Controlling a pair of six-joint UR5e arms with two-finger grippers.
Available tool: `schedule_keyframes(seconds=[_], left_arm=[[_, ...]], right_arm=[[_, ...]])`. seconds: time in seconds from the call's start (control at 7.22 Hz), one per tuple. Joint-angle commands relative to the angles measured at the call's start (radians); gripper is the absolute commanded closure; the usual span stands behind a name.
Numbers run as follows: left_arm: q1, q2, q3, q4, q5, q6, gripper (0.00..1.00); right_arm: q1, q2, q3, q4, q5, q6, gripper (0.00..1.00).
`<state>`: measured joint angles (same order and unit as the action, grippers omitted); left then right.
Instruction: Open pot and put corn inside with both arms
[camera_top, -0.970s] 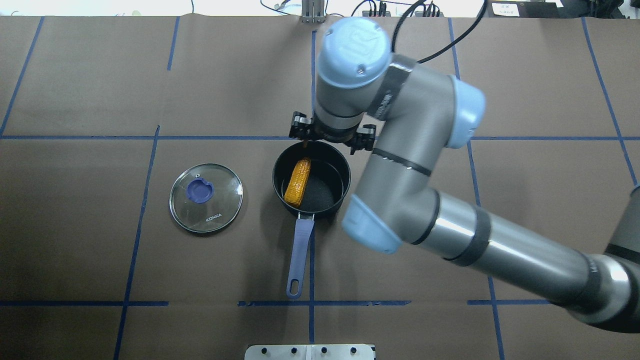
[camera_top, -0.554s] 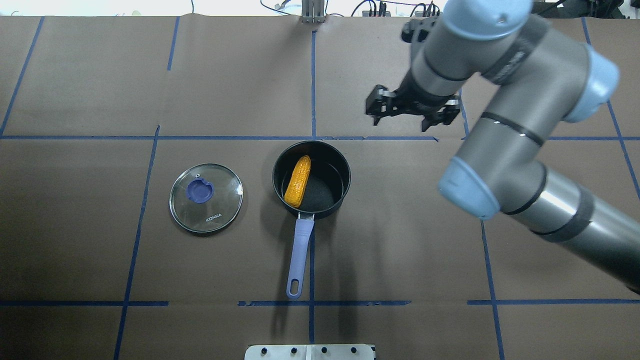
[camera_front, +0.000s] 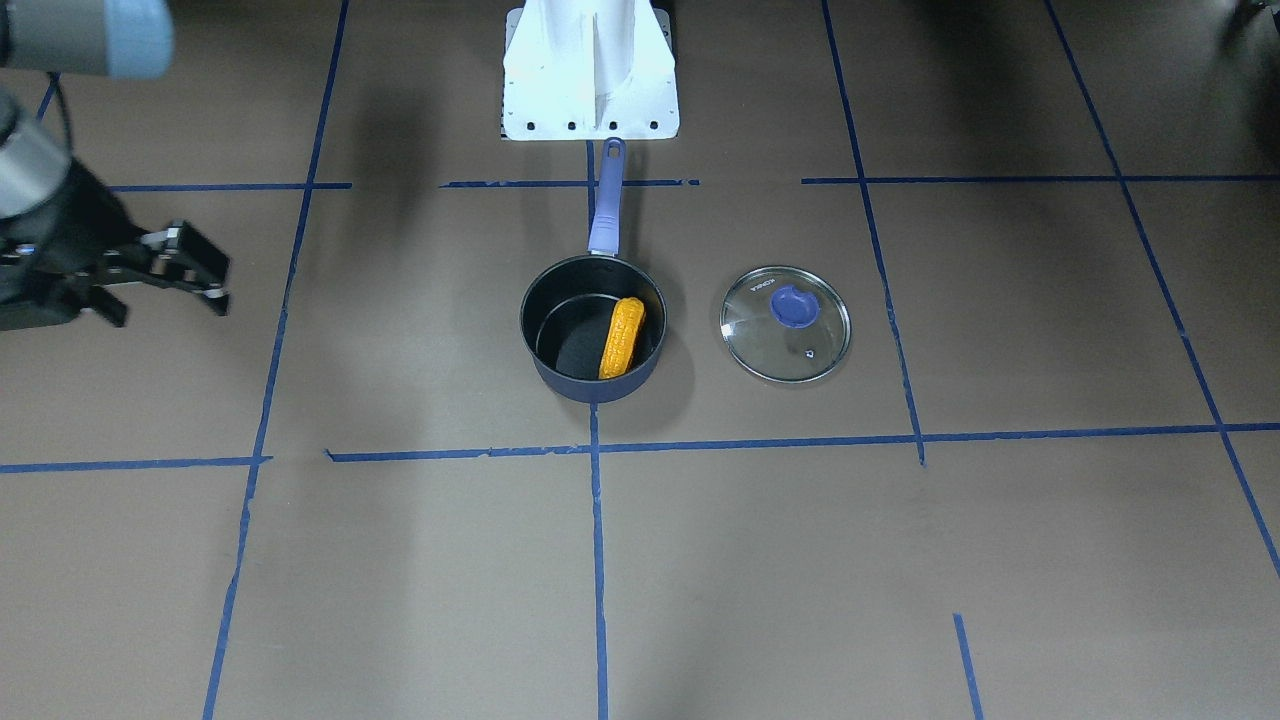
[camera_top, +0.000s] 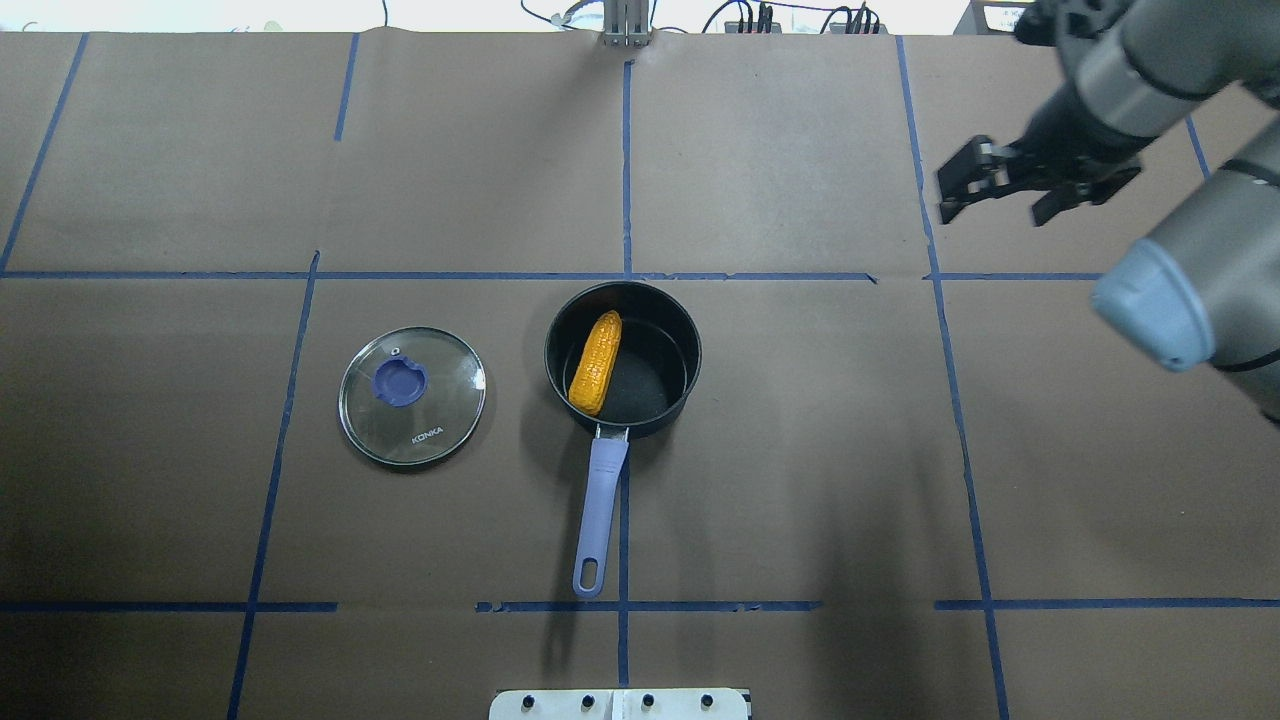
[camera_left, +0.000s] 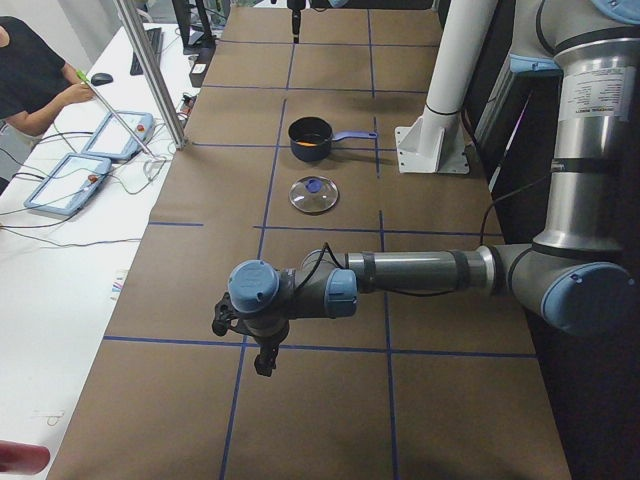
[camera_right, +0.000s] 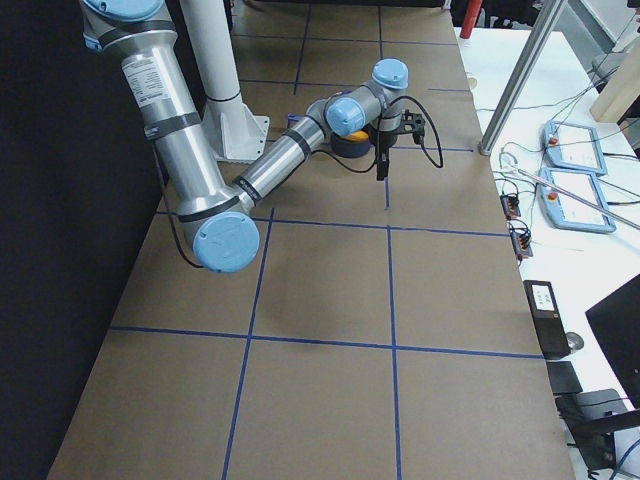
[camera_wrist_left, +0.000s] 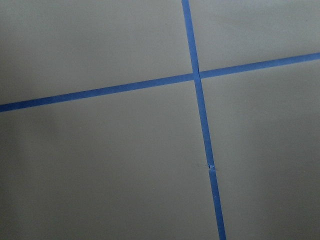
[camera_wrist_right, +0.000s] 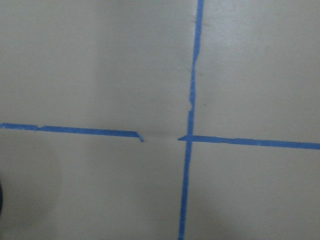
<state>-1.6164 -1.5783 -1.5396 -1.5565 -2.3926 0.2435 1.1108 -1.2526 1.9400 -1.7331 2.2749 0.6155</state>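
Note:
The dark navy pot (camera_top: 650, 385) stands open at the table's middle, its lavender handle (camera_top: 600, 510) pointing at the robot. The orange-yellow corn (camera_top: 596, 363) lies inside it, leaning on the left wall; it also shows in the front view (camera_front: 622, 338). The glass lid (camera_top: 412, 395) with its blue knob lies flat on the table, left of the pot. My right gripper (camera_top: 1035, 195) hangs open and empty far right of the pot, beyond it (camera_front: 160, 290). My left gripper (camera_left: 263, 362) is far out at the table's left end; it is open.
The white base pedestal (camera_front: 590, 75) stands just in front of the pot's handle. Blue tape lines cross the brown table cover. A side table with tablets (camera_left: 100, 150), a metal post (camera_left: 150, 70) and a person (camera_left: 30, 80) lie beyond the far edge.
My right arm has swung from just above the pot's far rim to the far right, away from the pot. The corn, the pot and the lid have not moved.

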Motion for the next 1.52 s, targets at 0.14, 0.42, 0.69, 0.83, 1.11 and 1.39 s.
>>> schedule_keyframes(seconds=[0.14, 0.42, 0.69, 0.83, 1.11, 1.39], left_arm=[[0.001, -0.011, -0.04, 0.067, 0.074, -0.007, 0.0], [0.001, -0.011, -0.04, 0.073, 0.075, -0.006, 0.0], [0.001, -0.011, -0.04, 0.073, 0.075, -0.007, 0.0], [0.001, -0.009, -0.04, 0.073, 0.075, -0.007, 0.0], [0.001, -0.009, -0.04, 0.073, 0.072, -0.007, 0.0], [0.001, -0.009, -0.04, 0.073, 0.07, -0.007, 0.0]], right_arm=[[0.196, -0.155, -0.059, -0.002, 0.092, -0.36, 0.01], [0.324, -0.223, -0.184, 0.0, 0.182, -0.585, 0.01], [0.453, -0.272, -0.289, 0.001, 0.209, -0.779, 0.01], [0.49, -0.334, -0.286, 0.003, 0.206, -0.79, 0.01], [0.511, -0.392, -0.292, 0.059, 0.195, -0.786, 0.01], [0.511, -0.39, -0.293, 0.064, 0.157, -0.787, 0.01]])
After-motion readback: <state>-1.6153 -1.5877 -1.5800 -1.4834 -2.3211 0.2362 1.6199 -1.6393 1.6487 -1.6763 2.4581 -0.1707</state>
